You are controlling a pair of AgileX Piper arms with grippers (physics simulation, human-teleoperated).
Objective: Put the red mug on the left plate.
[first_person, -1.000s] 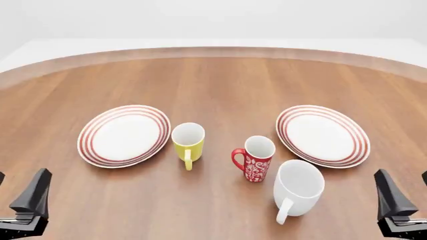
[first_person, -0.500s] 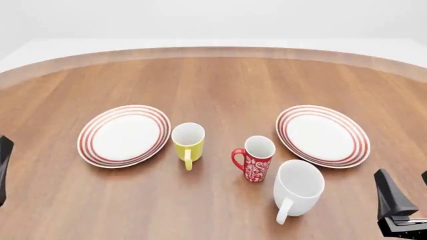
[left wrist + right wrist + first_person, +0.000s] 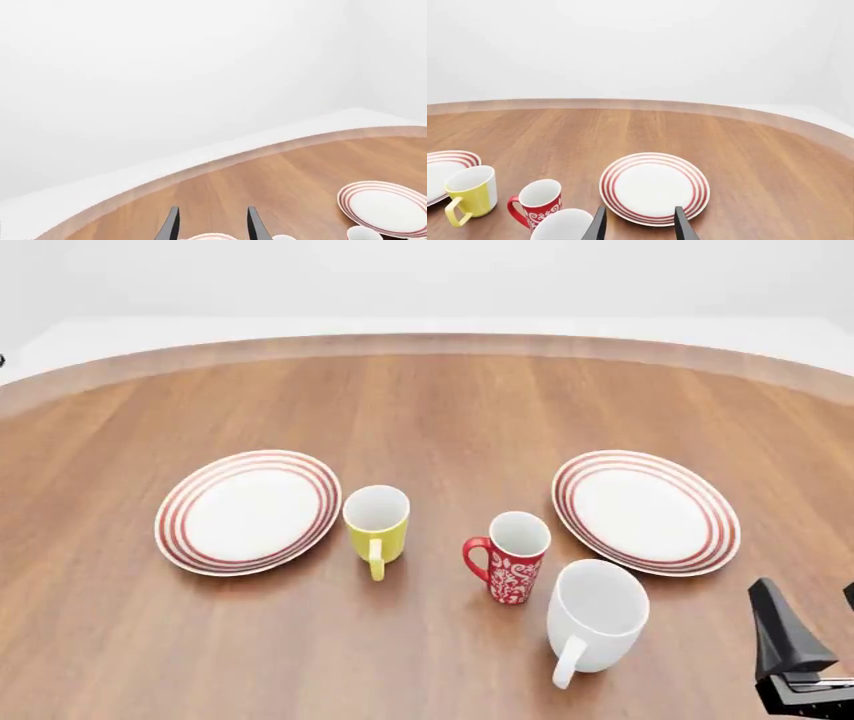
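1. The red mug [image 3: 510, 560] is standing upright on the wooden table [image 3: 441, 410], centre-right of the front view, between the yellow mug [image 3: 376, 528] and the white mug [image 3: 595, 618].
2. The left plate [image 3: 247, 510] is lying bare, left of centre.
3. The right gripper [image 3: 638, 225] is sitting open and gripping nothing, lower right.
4. The left gripper [image 3: 211, 226] is also showing parted, bare fingers.

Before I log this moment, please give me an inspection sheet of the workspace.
Surface: wooden table, round edge.
Job's things: red mug upright on the table between the plates, handle toward the left plate, which is bare.
Clutter: yellow mug, white mug, right plate.
Hands: right hand open, empty, low at the near right; left hand open, empty, outside the front view.
Cables: nothing seen.
Surroundings: plain white.
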